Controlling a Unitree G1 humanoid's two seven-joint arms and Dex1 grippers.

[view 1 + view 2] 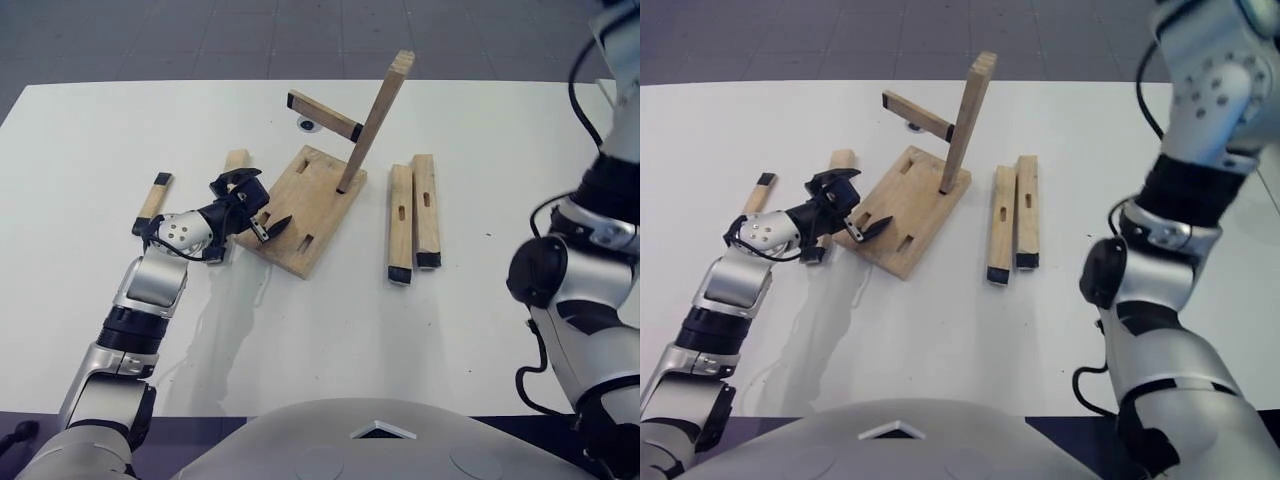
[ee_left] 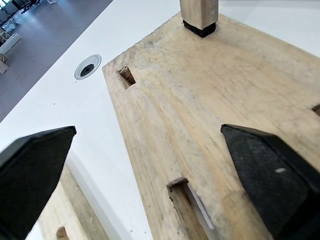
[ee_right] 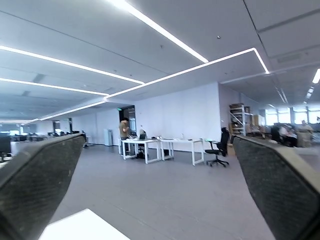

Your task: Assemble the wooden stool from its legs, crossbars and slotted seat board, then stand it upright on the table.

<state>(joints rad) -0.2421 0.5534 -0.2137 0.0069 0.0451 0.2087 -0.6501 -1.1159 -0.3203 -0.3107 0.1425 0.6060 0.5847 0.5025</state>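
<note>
The seat board (image 1: pixel 305 212) is seen lying flat on the white table (image 1: pixel 100 130), at the centre of the head views, with its slots turned up. One leg (image 1: pixel 375 120) is stood in the slot at the board's far right corner and leans toward the upper right of the frame. A crossbar (image 1: pixel 322 115) is joined to it partway up and juts out to the left above the table. Two more legs (image 1: pixel 400 222) are laid side by side just right of the board, their black tips toward the lower edge. A short bar (image 1: pixel 153 200) with black ends is laid at the left of the frame, and another wooden piece (image 1: pixel 237 160) is partly hidden behind the left gripper (image 1: pixel 255 205). That gripper is held at the board's left edge with its fingers spread, one over the board and one beyond its edge, and nothing is grasped. The right gripper (image 3: pixel 157 140) is raised off the table, released and empty, and is aimed at the room. A round cable hole (image 2: pixel 87 66) is set in the table beyond the board.
</note>
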